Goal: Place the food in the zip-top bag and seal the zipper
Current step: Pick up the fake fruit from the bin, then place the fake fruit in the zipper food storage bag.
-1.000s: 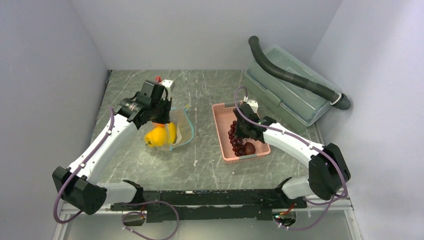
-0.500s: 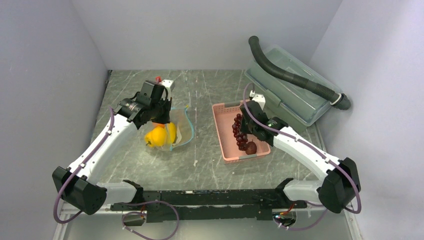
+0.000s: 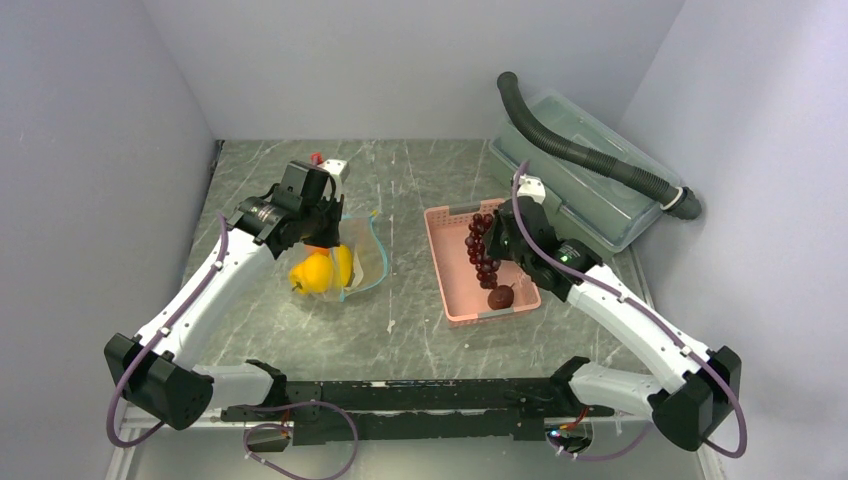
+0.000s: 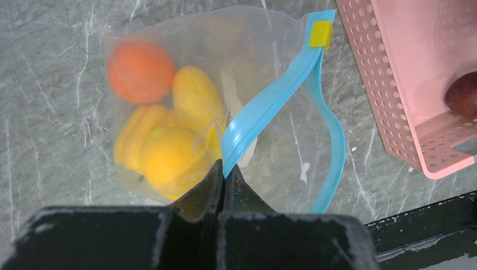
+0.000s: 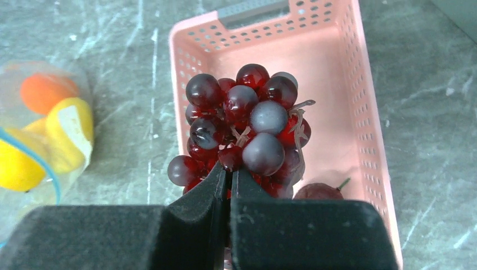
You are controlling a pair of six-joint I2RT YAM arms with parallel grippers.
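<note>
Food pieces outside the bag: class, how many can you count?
2: the grapes, gripped by the right fingers over the pink basket, and the reddish-brown fruit lying in that basket.

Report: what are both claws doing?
Left gripper shut on clear bag's blue zipper strip. Right gripper holds dark purple grapes above pink slotted basket. Nothing blocking.

L gripper (image 4: 225,169) pinched closed, arm reaching fwd. R gripper (image 5: 229,174) clamped closed, wrist high, arm stretched fwd.
</note>
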